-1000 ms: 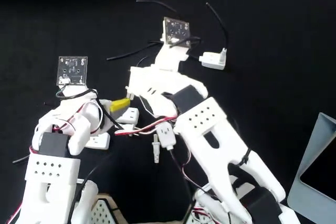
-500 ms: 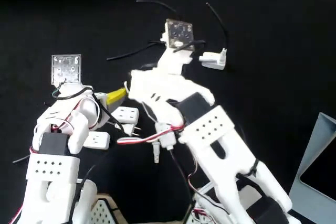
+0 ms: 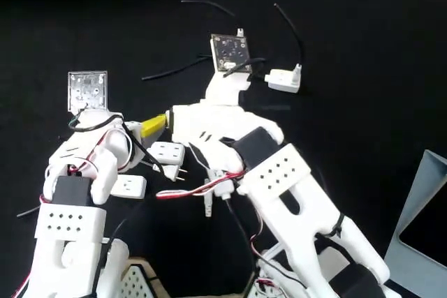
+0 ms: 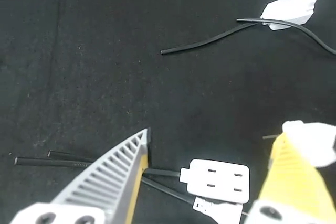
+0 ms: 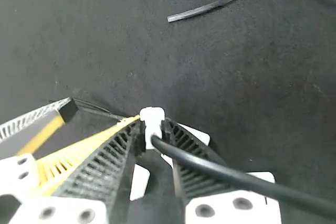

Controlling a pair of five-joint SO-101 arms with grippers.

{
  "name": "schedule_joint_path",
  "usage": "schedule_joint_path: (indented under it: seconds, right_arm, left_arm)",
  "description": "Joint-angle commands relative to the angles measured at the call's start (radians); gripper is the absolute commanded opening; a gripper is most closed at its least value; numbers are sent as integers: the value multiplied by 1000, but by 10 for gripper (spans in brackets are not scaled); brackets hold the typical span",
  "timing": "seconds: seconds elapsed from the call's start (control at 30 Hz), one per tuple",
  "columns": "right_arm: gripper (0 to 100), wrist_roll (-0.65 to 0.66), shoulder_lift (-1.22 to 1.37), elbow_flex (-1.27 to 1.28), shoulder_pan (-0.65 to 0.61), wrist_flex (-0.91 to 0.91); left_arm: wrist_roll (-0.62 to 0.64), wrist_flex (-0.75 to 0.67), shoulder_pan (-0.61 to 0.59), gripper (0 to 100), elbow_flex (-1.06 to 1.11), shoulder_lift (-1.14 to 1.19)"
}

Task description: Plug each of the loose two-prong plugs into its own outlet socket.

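Right wrist view first: the right gripper (image 5: 152, 129) is clenched on a white two-prong plug (image 5: 151, 118). Its black cable (image 5: 226, 174) runs back over one finger. The prongs are hidden underneath, and bits of white show just below the fingertips.

Left wrist view: the left gripper (image 4: 215, 136) stands released, its grey and yellow fingers wide apart. The outlet socket (image 4: 217, 179) lies between them, its long axis running from finger to finger and two pairs of slots facing up. By my reading, the coming move turns on the held plug descending with its prongs parallel to those slots, and the left arm is the nearer one.

High view: both arms' tips meet left of centre, just beside the socket. A second socket (image 3: 129, 186) sits at lower left. A spare plug (image 3: 222, 185) lies at lower centre with bare prongs, and another plug (image 3: 282, 80) at upper right.
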Motion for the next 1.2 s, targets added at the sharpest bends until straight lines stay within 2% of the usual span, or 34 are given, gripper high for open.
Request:
schedule_joint_path:
  seconds: [0.0, 0.2, 0.33, 0.57, 0.7, 0.9, 1.17]
  right_arm:
    - [13, 12, -16, -4, -26, 2]
    - [13, 28, -16, -10, -9, 0]
    - [13, 54, -16, -7, 51, -8]
    - [13, 84, -15, -4, 150, 0]
    - [13, 97, -15, -4, 229, 0]
    - [13, 97, -15, -2, 325, 0]
    - [13, 123, -15, 25, 393, -6]
  left_arm:
    - [-6, -12, -4, 360, -19, -15]
    - [-9, 143, -5, 362, -108, -15]
    - [-78, 239, -36, 361, -166, -15]
    - [-275, 269, -136, 360, -174, -2]
    - [-405, 267, -137, 360, -182, 25]
    - [-551, 236, -131, 364, -303, 310]
    - [-873, 348, -5, 364, -559, 703]
